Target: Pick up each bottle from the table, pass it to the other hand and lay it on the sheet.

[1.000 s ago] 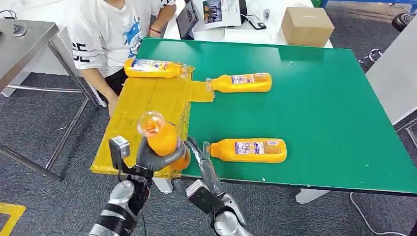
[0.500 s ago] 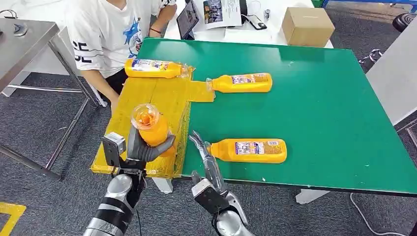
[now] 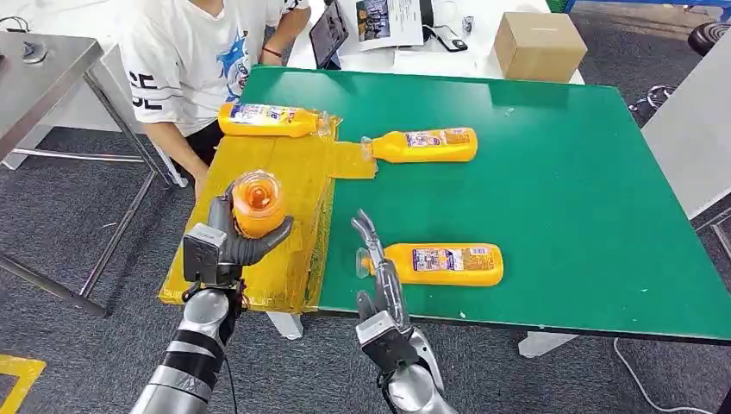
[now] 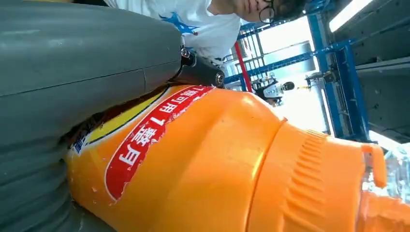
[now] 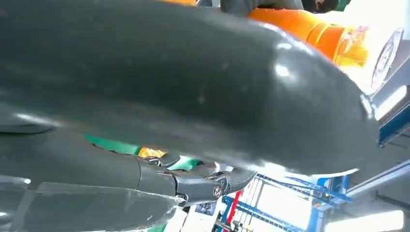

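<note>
Left hand (image 3: 234,244) wrapped around an orange bottle (image 3: 257,204), gripping its body from below, cap end tipped up toward the camera. Held above the yellow sheet (image 3: 259,177), over the part of it nearest the robot, not touching it. Seen close in the left wrist view as an orange bottle with a red label and a ribbed orange cap, pressed against the grey thumb.

Right hand (image 3: 377,259) empty, fingers stretched out straight and apart, reaching over the green table (image 3: 560,181) just off the sheet's right edge. Fingers over the neck of a second bottle (image 3: 441,264), which lies flat on the table, cap toward the sheet; how far above it, and whether touching or not, hard to tell.

A third bottle (image 3: 424,145) lying on the table beyond the sheet's right side, its cap resting on a small flap of the sheet. A fourth bottle (image 3: 267,120) lying across the far end of the sheet.

Past the sheet's far left corner, a person in a white shirt (image 3: 185,60). Beyond the table, well away from the sheet, a cardboard box (image 3: 539,45).
</note>
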You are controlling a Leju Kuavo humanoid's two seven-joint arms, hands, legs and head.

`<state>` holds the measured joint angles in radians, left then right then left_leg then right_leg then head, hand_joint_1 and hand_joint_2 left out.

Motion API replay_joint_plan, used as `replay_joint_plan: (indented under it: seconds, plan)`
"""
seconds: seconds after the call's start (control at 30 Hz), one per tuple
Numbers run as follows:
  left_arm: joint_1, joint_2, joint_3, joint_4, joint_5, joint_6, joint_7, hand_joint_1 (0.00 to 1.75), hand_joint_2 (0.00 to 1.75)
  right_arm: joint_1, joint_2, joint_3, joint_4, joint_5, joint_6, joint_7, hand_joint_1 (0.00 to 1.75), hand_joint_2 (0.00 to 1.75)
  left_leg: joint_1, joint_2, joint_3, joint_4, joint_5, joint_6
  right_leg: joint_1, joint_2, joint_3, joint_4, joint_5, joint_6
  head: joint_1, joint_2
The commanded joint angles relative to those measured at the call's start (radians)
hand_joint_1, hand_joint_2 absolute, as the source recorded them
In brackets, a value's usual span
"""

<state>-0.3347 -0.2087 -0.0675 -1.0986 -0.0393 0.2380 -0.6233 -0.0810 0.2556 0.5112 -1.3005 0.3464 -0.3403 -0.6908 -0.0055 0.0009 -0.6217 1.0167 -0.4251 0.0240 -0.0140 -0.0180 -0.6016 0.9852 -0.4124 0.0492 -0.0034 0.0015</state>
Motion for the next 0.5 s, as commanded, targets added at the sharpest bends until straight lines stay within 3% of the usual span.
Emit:
replay_joint_plan:
  seconds: [0.03,0.13,0.27,0.33,0.37,0.5]
  plan:
    - [-0.123,0.049,-0.004,0.147,-0.340,0.236,-0.003,1.75,1.75,-0.023,-0.070,0.054,-0.171,-0.075,-0.153,-0.007,0.00,0.00,0.001,-0.001,0.001,0.001,-0.001,-0.001,0.001,0.000,0.001,0.001,-0.001,-0.001,0.000,0.000]
    - [-0.209,0.068,0.005,0.278,-0.519,0.312,0.027,1.75,1.75,-0.034,-0.079,0.067,-0.241,-0.060,-0.208,-0.007,0.00,0.00,0.001,-0.002,0.002,0.001,-0.001,-0.002,0.001,-0.001,0.003,0.001,-0.001,-0.002,0.000,0.000]
    - [-0.292,0.106,-0.021,0.438,-0.715,0.379,0.067,1.75,1.75,-0.043,-0.075,0.063,-0.234,-0.057,-0.196,-0.007,0.00,0.00,0.001,-0.001,0.004,-0.001,0.000,-0.002,0.001,0.001,0.005,0.000,0.000,-0.002,0.000,0.000]
    - [-0.332,0.145,-0.085,0.524,-0.817,0.309,0.098,1.75,1.75,-0.052,-0.082,0.068,-0.223,-0.075,-0.185,-0.007,0.00,0.00,0.001,-0.001,0.004,-0.001,0.000,-0.002,0.001,0.000,0.005,0.000,-0.001,-0.002,0.000,0.000]
    - [-0.387,0.200,-0.179,0.618,-0.942,0.158,0.188,1.75,1.75,-0.051,-0.084,0.062,-0.220,-0.101,-0.149,-0.007,0.00,0.00,0.001,-0.001,0.003,-0.001,0.000,-0.002,0.001,0.000,0.003,-0.001,0.000,-0.001,0.000,0.000]
    - [-0.418,0.235,-0.189,0.694,-0.995,0.142,0.201,1.75,1.75,-0.028,-0.087,0.050,-0.218,-0.107,-0.129,-0.007,0.00,0.00,0.001,0.000,0.004,-0.001,0.000,-0.002,0.001,0.002,0.004,0.000,0.000,-0.001,0.001,0.000]
